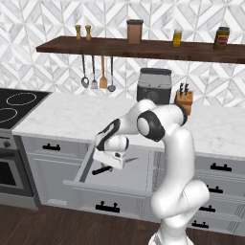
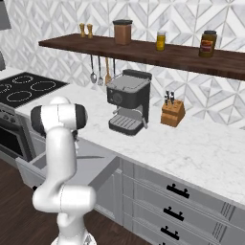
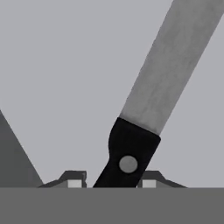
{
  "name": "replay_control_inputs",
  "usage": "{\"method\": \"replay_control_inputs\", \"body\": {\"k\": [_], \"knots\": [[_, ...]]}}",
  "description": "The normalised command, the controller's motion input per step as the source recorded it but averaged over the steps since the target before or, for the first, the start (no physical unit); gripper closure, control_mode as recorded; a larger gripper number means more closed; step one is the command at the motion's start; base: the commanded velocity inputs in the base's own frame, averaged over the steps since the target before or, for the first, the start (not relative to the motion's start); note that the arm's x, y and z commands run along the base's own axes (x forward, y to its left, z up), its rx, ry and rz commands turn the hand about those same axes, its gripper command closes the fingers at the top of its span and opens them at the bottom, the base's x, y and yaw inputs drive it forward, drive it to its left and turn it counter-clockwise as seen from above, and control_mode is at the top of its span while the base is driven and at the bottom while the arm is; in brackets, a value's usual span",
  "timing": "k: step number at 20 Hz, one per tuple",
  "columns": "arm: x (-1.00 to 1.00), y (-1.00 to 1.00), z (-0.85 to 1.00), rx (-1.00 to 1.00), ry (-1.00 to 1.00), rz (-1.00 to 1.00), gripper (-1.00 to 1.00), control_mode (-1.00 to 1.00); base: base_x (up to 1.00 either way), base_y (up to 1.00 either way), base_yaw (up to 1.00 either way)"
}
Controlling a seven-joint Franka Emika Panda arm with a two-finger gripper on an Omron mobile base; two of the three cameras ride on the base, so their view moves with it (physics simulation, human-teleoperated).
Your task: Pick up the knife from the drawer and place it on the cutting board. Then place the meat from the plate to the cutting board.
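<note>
The drawer (image 1: 139, 178) is standing pulled out below the bench (image 1: 76, 117); the knife (image 3: 153, 109) is lying inside it, its handle sitting between the tool (image 3: 111, 181) tips, blade pointing away across the drawer floor.

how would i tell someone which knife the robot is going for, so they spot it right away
Start at the white marble counter and drop to the open drawer pulled out beneath it. On its light grey floor lies the knife, between the gripper fingertips, black handle nearest them. Unlike the black-handled knives upright in the wooden block on the counter, it lies flat and alone, its silvery grey blade bare.
</note>
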Motion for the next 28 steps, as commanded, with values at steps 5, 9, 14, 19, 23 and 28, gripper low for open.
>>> {"method": "replay_control_inputs", "body": {"k": [5,9,14,19,23,28], "knots": [[-0.34,-0.04,0.45,0.21,0.06,0.03,1.00,-1.00,0.00,0.00,0.00],[-0.40,-0.01,0.57,0.26,0.08,0.06,1.00,-1.00,0.00,0.00,0.00],[-0.34,0.00,0.53,0.15,0.04,0.05,1.00,-1.00,0.00,0.00,0.00],[-0.28,0.00,0.59,0.06,0.00,0.02,1.00,-1.00,0.00,0.00,0.00],[-0.17,0.00,0.69,0.00,0.00,0.00,1.00,-1.00,0.00,0.00,0.00],[-0.36,0.00,0.92,0.12,0.02,0.00,1.00,-1.00,0.00,0.00,0.00]]}}
